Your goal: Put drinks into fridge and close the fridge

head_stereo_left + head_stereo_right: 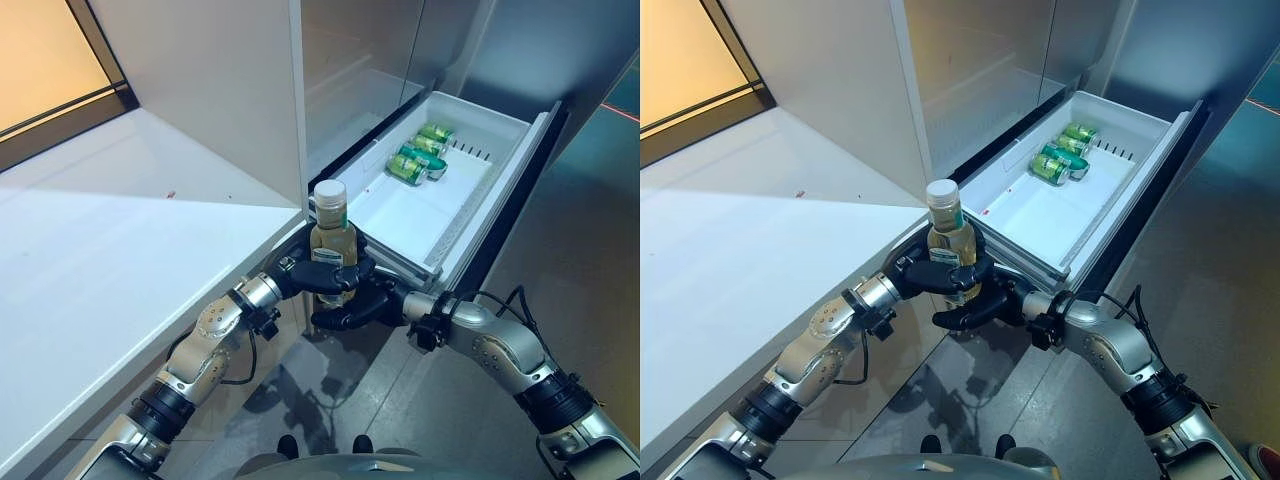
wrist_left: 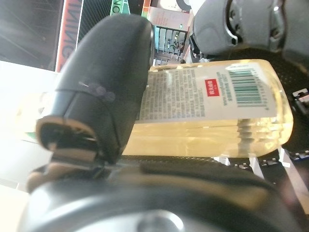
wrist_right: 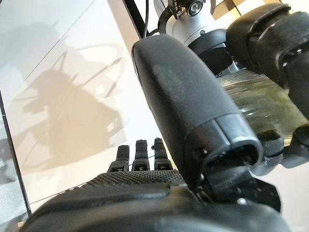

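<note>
A bottle (image 1: 330,238) of pale yellow drink with a white cap stands upright between my two hands, in front of the open fridge drawer (image 1: 420,215). My left hand (image 1: 318,276) is curled round the bottle's middle; its thumb (image 2: 111,87) lies across the label in the left wrist view, where the bottle (image 2: 207,125) is close up. My right hand (image 1: 355,310) sits under the bottle's base with its fingers straight. Its thumb (image 3: 188,96) shows next to the bottle (image 3: 260,104) in the right wrist view. Green cans (image 1: 415,160) lie at the drawer's far end.
A white counter (image 1: 100,250) runs along my left. The fridge's tall white side panel (image 1: 220,90) rises above the drawer's left side. The drawer's near half is bare white. Grey floor (image 1: 570,260) lies to the right of the drawer.
</note>
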You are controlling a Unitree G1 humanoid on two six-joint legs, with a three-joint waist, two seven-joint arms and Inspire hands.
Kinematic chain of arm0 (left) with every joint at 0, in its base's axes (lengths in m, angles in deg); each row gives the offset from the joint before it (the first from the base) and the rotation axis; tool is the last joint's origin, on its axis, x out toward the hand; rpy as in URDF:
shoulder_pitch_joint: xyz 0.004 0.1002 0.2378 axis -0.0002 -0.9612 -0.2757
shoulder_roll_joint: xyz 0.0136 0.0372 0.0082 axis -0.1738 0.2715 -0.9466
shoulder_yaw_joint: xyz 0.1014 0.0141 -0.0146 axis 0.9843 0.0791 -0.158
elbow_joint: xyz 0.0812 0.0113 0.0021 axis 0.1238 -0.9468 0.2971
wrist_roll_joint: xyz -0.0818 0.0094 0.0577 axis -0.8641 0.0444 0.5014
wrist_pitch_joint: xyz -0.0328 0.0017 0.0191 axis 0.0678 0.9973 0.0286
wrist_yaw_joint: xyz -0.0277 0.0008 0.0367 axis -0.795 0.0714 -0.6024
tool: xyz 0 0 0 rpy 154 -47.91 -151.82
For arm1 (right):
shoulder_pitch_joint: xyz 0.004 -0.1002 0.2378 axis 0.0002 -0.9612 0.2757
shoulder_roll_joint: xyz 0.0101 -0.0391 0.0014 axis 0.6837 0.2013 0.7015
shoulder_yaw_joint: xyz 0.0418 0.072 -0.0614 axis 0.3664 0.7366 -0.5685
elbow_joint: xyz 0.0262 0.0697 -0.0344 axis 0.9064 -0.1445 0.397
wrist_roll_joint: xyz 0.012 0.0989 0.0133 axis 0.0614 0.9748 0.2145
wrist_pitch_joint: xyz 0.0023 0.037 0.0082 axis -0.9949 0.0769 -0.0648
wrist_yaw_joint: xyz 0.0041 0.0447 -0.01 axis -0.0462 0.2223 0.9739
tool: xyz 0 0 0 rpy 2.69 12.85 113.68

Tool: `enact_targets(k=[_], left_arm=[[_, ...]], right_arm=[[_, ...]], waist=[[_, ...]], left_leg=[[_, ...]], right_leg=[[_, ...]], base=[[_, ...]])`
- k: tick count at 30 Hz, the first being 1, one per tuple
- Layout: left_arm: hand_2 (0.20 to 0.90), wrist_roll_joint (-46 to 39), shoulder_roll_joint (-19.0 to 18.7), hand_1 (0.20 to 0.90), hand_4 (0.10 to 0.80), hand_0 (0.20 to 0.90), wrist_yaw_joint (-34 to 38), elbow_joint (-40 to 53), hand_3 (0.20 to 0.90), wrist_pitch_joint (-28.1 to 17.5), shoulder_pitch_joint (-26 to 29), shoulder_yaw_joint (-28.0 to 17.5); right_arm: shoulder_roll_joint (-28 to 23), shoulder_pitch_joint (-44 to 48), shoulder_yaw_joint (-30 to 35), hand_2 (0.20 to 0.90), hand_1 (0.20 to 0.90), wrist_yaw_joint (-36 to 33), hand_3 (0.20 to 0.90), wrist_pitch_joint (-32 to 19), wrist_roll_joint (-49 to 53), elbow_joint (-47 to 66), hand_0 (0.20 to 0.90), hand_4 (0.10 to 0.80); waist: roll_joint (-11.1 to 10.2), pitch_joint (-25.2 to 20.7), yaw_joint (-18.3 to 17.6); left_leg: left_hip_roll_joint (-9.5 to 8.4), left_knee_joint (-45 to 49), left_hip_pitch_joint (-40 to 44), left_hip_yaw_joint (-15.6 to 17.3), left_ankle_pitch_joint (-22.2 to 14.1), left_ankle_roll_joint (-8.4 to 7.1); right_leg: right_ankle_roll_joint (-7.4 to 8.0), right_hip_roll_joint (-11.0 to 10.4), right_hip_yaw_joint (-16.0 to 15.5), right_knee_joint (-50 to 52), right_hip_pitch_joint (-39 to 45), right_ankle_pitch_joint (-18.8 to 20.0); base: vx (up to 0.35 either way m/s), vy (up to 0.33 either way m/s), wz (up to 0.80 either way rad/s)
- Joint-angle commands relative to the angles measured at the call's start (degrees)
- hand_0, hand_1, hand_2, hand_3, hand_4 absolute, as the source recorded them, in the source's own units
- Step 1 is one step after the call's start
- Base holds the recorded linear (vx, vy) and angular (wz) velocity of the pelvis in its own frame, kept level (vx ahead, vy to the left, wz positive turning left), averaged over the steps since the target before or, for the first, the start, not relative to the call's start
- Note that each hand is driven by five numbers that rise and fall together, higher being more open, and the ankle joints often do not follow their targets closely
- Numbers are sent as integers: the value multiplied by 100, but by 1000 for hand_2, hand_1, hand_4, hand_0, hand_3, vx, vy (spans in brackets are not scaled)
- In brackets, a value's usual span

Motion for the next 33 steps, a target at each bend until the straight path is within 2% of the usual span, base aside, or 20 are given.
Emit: enact_targets(k=[1, 8, 9, 10, 11, 12, 13, 33], left_arm=[[300, -27, 353, 300, 100, 300, -186, 39, 200, -773, 562, 29], [300, -111, 373, 300, 100, 300, -291, -177, 200, -834, 546, 59], [300, -106, 388, 300, 100, 300, -314, -183, 200, -829, 539, 74], [300, -93, 405, 300, 100, 300, -338, -183, 200, -815, 536, 111], [300, -68, 422, 300, 100, 300, -354, -180, 200, -797, 533, 146], [300, -59, 426, 300, 100, 300, -370, -186, 200, -805, 526, 170], [300, -51, 431, 300, 100, 300, -375, -184, 200, -792, 527, 184], [300, 244, 513, 300, 100, 300, -253, -360, 200, -877, 536, 459]], right_arm=[[555, 738, 88, 900, 900, 166, 900, -725, 698, 402, 900, 800], [563, 815, 55, 900, 900, 14, 900, -570, 849, 222, 900, 800], [568, 800, 50, 853, 853, 37, 845, -534, 846, 209, 853, 745], [576, 780, 27, 589, 589, 51, 538, -516, 841, 196, 589, 438], [595, 765, 1, 429, 429, 61, 351, -512, 830, 185, 429, 251], [610, 756, -19, 399, 399, 72, 315, -521, 793, 176, 399, 215], [620, 756, -30, 300, 300, 83, 200, -506, 808, 174, 300, 100], [763, 876, -170, 300, 300, -16, 200, -628, 750, 132, 300, 100]], waist=[[-93, -466, 81], [-96, -470, 89], [-95, -469, 87], [-96, -469, 88], [-98, -464, 89], [-97, -464, 86], [-95, -462, 85], [-83, -465, 82]], left_leg=[[-347, 288, -79, 111, -681, 342], [-348, 316, -81, 102, -688, 348], [-348, 314, -77, 101, -686, 348], [-349, 317, -74, 100, -689, 348], [-353, 322, -71, 94, -693, 351], [-352, 323, -67, 94, -695, 351], [-351, 323, -65, 94, -695, 351], [-365, 309, -81, 75, -680, 350]], right_leg=[[347, 53, 11, 584, -353, -280], [333, 54, -1, 627, -358, -307], [330, 55, -3, 625, -353, -307], [329, 53, -7, 620, -342, -308], [326, 53, -9, 620, -334, -314], [326, 53, -10, 624, -335, -314], [326, 53, -9, 625, -335, -315], [331, 53, -1, 568, -331, -298]], base=[[0, 0, 0], [0, 0, 0], [0, 0, 0], [0, 0, 0], [0, 0, 0], [0, 0, 0], [0, 0, 0], [0, 0, 0]])
